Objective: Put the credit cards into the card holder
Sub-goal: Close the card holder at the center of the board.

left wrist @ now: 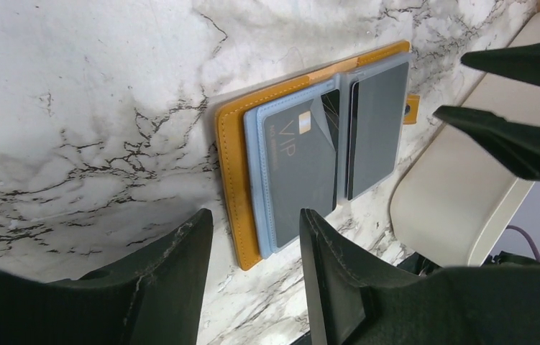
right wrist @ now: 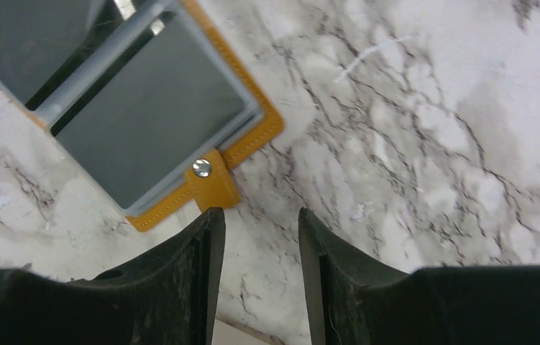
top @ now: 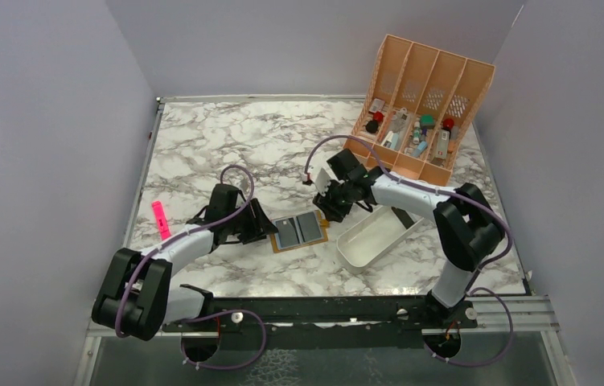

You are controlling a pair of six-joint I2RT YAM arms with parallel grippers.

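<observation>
The mustard-orange card holder lies open and flat on the marble table. Two grey credit cards sit in its pale blue pockets, one marked VIP and the other beside it. My left gripper is open just off the holder's left edge, with nothing between its fingers. My right gripper is open and empty beside the snap tab on the holder's right side. In the top view the left gripper and right gripper flank the holder.
A white oblong tray lies just right of the holder, close to the right gripper. The peach slotted organiser with small items stands at the back right. A pink marker lies near the table's left edge.
</observation>
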